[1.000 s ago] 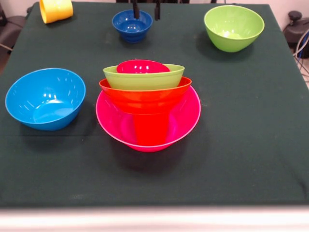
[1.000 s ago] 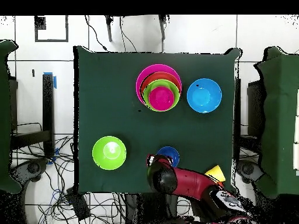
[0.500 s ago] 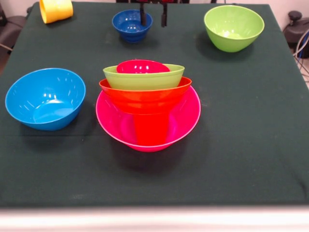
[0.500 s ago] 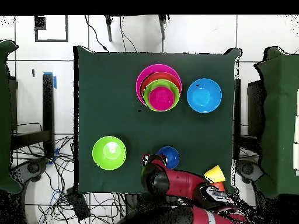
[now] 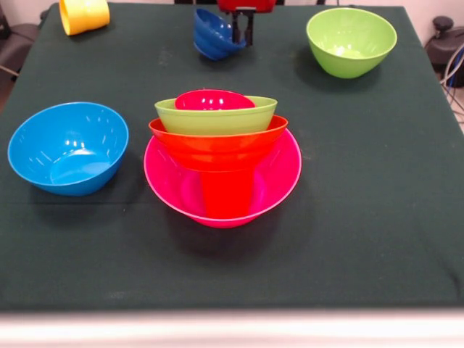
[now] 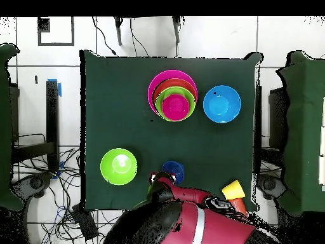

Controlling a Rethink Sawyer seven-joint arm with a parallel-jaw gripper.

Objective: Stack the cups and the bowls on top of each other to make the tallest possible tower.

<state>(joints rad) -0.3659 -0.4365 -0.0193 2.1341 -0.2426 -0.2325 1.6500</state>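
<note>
The tower stands mid-table: a large pink bowl as base, a red cup inside it, then an orange bowl, a lime green bowl and a small red bowl on top; it also shows in the overhead view. My gripper is at the far edge, shut on the rim of the small dark blue bowl, which hangs tilted on its side. In the overhead view the arm covers the gripper next to that bowl.
A light blue bowl sits left of the tower. A second lime green bowl stands at the far right. A yellow cup lies on its side at the far left corner.
The gripper came down at the dark blue bowl's rim and closed on it. The bowl went from upright to tilted and shifted slightly right in the front view.
</note>
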